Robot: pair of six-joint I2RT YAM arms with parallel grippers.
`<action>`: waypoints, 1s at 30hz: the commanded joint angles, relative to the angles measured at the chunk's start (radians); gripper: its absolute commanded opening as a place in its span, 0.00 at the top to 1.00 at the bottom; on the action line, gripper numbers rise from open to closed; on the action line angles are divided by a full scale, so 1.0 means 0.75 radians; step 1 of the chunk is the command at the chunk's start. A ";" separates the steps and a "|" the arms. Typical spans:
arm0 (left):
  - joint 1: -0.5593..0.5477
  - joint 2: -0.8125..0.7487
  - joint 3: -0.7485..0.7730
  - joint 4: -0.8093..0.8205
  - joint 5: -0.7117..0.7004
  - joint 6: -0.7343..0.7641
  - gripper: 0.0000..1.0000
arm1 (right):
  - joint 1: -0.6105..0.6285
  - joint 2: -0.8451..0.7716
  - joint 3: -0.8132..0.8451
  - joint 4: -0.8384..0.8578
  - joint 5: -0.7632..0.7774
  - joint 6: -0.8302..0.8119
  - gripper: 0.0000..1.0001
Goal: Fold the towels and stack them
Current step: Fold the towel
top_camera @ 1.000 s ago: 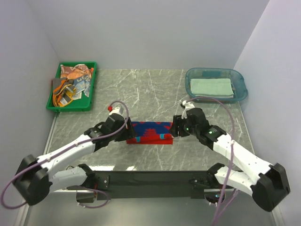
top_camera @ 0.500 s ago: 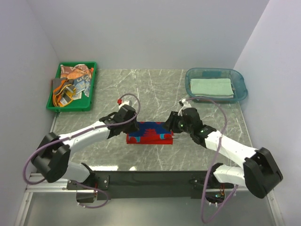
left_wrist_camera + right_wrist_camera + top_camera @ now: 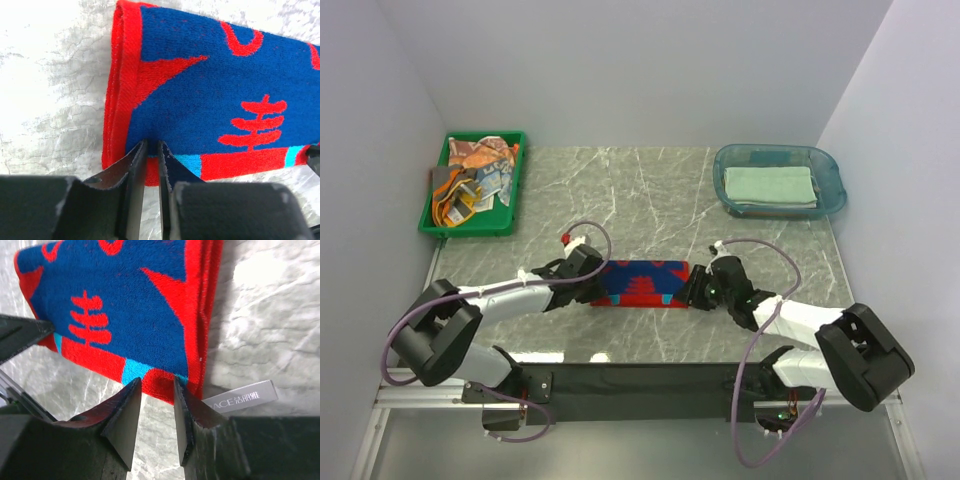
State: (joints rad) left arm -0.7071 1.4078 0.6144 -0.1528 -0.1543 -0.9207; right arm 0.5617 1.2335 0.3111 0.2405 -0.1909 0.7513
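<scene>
A blue towel (image 3: 645, 282) with red patterns lies folded into a flat strip on the marble table. My left gripper (image 3: 595, 285) is at its left end. In the left wrist view its jaws (image 3: 152, 145) stand almost together, pinching the blue towel (image 3: 200, 90) at the near edge. My right gripper (image 3: 692, 292) is at the right end. Its jaws (image 3: 156, 381) stand apart, with the near red edge of the towel (image 3: 115, 305) between the tips. More towels (image 3: 475, 175) lie crumpled in the tray, and a folded whitish one (image 3: 770, 185) lies in the tub.
The green plastic tray (image 3: 465, 230) sits at the back left. The clear blue tub (image 3: 780, 212) stands at the back right. A white label (image 3: 240, 396) sticks out from the towel's right end. Walls close in on three sides.
Both grippers came down low onto the towel's near edge at its two ends. Both pairs of jaws narrowed, the left far more. The towel now lies flatter.
</scene>
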 commanded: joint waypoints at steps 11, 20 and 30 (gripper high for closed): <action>-0.004 -0.298 -0.208 0.116 0.048 -0.212 0.49 | -0.137 0.086 0.017 0.184 -0.070 -0.108 0.60; 0.014 -0.448 -0.114 0.293 -0.062 -0.225 0.23 | -0.139 -0.050 0.194 0.321 -0.136 -0.075 0.33; 0.186 -0.119 -0.171 0.786 0.064 -0.153 0.25 | -0.137 0.471 0.285 0.824 -0.118 0.117 0.24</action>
State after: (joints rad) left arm -0.5949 1.2644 0.5079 0.2428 -0.1524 -1.0615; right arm 0.4637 1.4982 0.5053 0.6868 -0.3054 0.7898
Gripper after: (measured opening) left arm 0.747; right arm 0.754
